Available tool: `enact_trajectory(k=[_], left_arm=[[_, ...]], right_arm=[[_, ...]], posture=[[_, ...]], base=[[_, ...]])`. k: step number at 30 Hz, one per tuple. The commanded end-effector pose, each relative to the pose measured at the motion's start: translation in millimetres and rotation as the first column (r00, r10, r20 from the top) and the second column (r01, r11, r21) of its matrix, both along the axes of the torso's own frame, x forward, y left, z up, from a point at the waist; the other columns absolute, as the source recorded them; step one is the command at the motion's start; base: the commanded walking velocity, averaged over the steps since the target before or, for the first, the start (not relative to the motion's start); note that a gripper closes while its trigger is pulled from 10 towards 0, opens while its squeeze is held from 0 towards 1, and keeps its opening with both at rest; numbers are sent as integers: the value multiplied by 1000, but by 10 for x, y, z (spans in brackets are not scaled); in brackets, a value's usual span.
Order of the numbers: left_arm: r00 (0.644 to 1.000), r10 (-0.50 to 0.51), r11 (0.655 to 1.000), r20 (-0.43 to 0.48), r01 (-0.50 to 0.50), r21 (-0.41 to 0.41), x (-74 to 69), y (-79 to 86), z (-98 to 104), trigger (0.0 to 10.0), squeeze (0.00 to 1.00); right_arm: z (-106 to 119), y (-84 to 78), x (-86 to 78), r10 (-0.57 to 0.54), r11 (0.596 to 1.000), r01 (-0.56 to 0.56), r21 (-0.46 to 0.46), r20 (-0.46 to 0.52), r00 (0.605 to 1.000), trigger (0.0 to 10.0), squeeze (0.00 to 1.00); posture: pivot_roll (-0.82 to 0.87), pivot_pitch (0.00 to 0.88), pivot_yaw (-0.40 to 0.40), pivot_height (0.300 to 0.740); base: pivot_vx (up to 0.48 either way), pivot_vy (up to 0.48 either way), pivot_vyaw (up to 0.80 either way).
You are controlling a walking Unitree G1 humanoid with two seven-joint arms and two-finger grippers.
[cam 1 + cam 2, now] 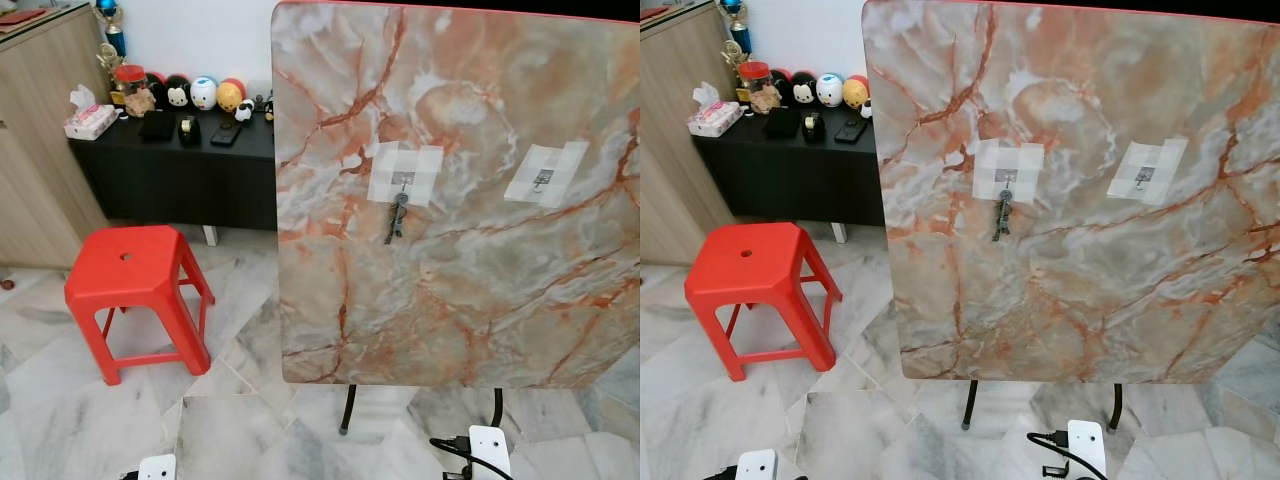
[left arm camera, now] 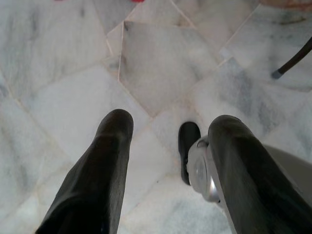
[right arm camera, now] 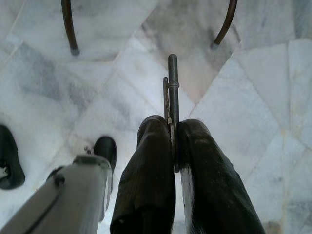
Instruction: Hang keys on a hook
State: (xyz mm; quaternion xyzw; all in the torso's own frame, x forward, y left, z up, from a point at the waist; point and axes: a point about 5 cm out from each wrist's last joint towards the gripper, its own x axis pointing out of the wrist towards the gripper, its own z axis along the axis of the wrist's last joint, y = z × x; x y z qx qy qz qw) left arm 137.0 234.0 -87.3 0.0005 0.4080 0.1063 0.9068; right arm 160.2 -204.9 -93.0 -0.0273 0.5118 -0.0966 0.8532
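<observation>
We are looking at a marble board (image 1: 450,300) standing upright. One bunch of keys (image 1: 397,216) is hanging on the left hook (image 1: 402,180). Our right gripper (image 3: 173,127) is squeezing another key (image 3: 172,92) above the floor (image 3: 253,112). Our left gripper (image 2: 168,127) is hanging open, holding nothing.

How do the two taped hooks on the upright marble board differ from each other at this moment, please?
The left hook carries a bunch of keys hanging down from it, while the right hook is bare. The left hook's tape patch sits square to the board; the right hook's patch is tilted. Both are small metal hooks under whitish tape at about the same height.
</observation>
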Motion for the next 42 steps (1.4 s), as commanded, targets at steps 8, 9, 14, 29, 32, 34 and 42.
enact_trajectory(k=[8, 9, 14, 29, 32, 34, 42], left_arm=[[998, 9, 1000, -64, -10, -12, -115, 24, -51, 10000, 0], [998, 8, 1000, -66, -8, -12, -117, 22, -53, 10000, 0], [997, -12, 1000, -81, 11, -8, -141, 14, -64, 10000, 0], [995, 18, 1000, -100, -19, -11, -283, 116, -77, 10000, 0], [995, 15, 1000, -103, -16, -13, -283, 123, -76, 10000, 0], [995, 14, 1000, -102, -16, -13, -276, 122, -75, 10000, 0], [995, 7, 1000, -98, -9, -17, -209, 63, -75, 10000, 0]], right_arm=[[10, 0, 27, 10, 1000, -10, 5, -2, 1000, 10000, 0], [13, -1, 33, 9, 1000, -9, 6, 0, 1000, 10000, 0], [17, -1, 41, 8, 1000, -8, 6, 3, 1000, 10000, 0], [21, 47, 67, 7, 1000, -7, 20, 21, 1000, 10000, 0], [24, 53, 78, 8, 1000, -9, 22, 23, 1000, 10000, 0], [26, 56, 82, 8, 1000, -8, 23, 25, 1000, 10000, 0], [113, 18, 235, -37, 999, 37, 6, 128, 991, 10000, 0]], posture=[[16, 0, -76, 740], [16, 0, -76, 740], [16, 0, -75, 740], [16, 0, -69, 740], [18, 0, -69, 740], [19, 0, -69, 740], [20, 0, -70, 740]], base=[[294, 0, 0], [315, 0, 0], [329, 0, 0], [152, 0, 0], [0, 0, 0], [0, 0, 0], [0, 0, 0]])
